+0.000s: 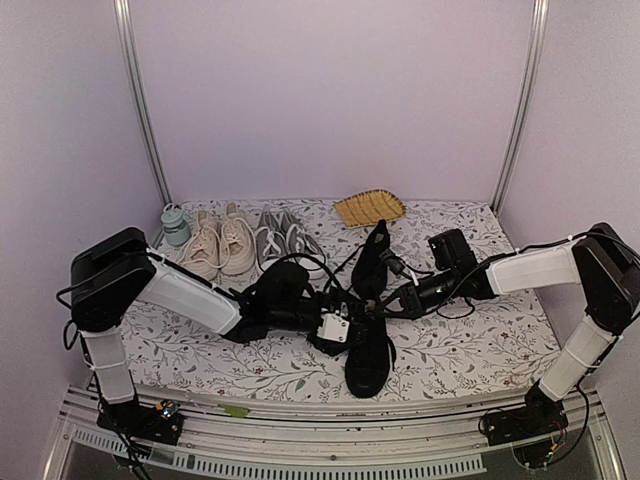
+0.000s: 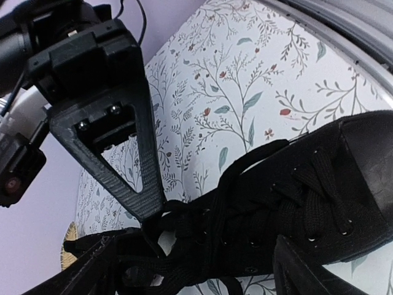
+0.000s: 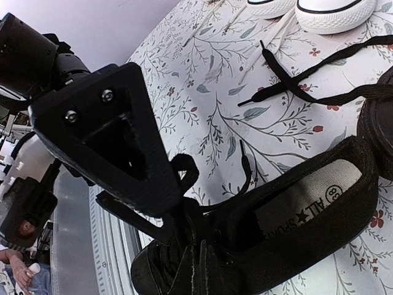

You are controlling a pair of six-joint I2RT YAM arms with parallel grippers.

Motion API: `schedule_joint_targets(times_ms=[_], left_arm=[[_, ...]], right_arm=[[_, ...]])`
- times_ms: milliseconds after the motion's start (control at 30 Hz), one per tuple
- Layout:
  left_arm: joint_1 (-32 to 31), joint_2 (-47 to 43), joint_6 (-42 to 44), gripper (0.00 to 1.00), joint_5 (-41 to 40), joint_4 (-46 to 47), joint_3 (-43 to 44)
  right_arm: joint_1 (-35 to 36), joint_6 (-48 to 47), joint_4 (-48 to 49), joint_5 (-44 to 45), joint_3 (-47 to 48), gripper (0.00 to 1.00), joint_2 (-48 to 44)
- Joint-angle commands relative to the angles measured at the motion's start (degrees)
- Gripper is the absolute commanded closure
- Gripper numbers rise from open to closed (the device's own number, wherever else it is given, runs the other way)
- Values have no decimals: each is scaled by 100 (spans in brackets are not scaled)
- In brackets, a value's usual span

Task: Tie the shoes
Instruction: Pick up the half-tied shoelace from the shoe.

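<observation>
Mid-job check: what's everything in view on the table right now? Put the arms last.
black canvas sneakers: two, all black; one front centre between the grippers, the other lying just behind it
black laces: long, black, trailing loose over the cloth
beige sneakers: one pair, beige, back left
grey sneakers: one pair, grey with white toe caps, right of the beige pair
woven mat: one, yellow, back centre
small container: one, pale green, back left corner
tablecloth: one, white floral print, covering the table
left gripper: one, black, open over the front sneaker's lacing
right gripper: one, black, shut, apparently pinching a lace at the front sneaker
</observation>
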Motion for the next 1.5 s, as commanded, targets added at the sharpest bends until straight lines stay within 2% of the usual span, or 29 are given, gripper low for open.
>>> schedule_joint_targets(times_ms=[0, 100, 300, 500, 633, 967, 1100, 1467], left_arm=[[-27, 208, 335, 13, -488, 305, 102], [-44, 312, 256, 19, -605, 643, 122], [-61, 563, 46, 46, -528, 716, 257], [-59, 550, -270, 66, -471, 654, 358], [-46, 465, -567, 69, -385, 732, 277], [73, 146, -1227, 69, 87, 682, 259], [101, 242, -1241, 71, -85, 595, 346], [146, 611, -1456, 70, -300, 79, 723]], right_arm=[[-18, -134, -22, -112, 162, 100, 110], [-19, -134, -18, -115, 183, 100, 112], [-15, -124, -51, -119, 229, 100, 132], [-17, -139, -115, -103, 248, 100, 100], [-19, -161, -165, -81, 261, 100, 56], [-19, -198, -233, -83, 282, 100, 33], [-19, -212, -238, -108, 291, 100, 33], [-17, -248, -274, -197, 282, 100, -49]])
